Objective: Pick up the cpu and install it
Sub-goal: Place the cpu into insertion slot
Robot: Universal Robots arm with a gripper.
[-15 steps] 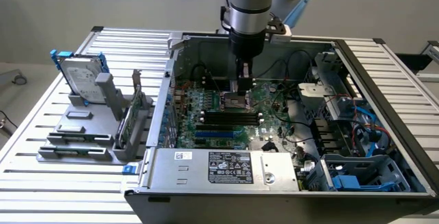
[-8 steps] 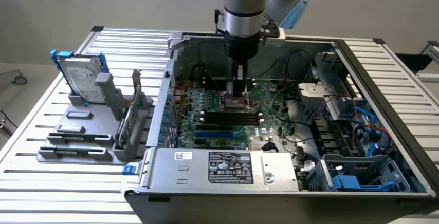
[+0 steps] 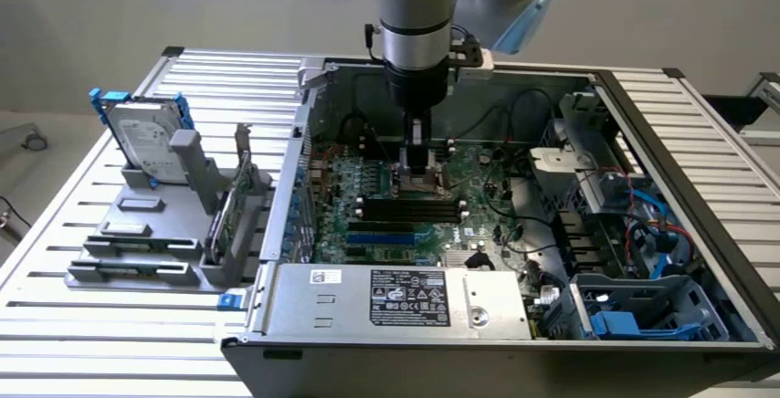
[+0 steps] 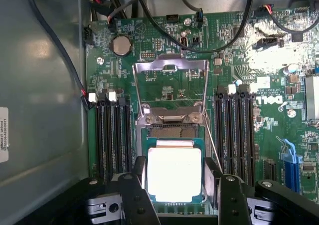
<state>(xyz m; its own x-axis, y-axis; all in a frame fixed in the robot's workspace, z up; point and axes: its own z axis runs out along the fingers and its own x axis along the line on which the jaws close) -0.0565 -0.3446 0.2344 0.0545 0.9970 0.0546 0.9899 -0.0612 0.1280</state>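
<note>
The cpu [image 4: 174,177] is a flat square chip with a bright silver top. It sits between my gripper's [image 4: 175,171] two black fingers [image 4: 139,172], which are open and do not grip it. It lies level directly over the motherboard's socket [image 4: 172,130], whose metal load plate [image 4: 172,68] is flipped open beyond it. I cannot tell whether the chip rests in the socket or hovers just above it. In the exterior view my gripper [image 3: 418,168] reaches straight down into the open computer case [image 3: 403,302], low over the green motherboard [image 3: 488,179].
Black memory slots [image 4: 112,135] flank the socket on both sides, and cables [image 4: 219,40] cross the board past the load plate. Outside the case, on the exterior view's left, a grey fixture [image 3: 134,252] holds an upright hard drive [image 3: 144,142]. The power supply [image 3: 408,298] fills the case's near side.
</note>
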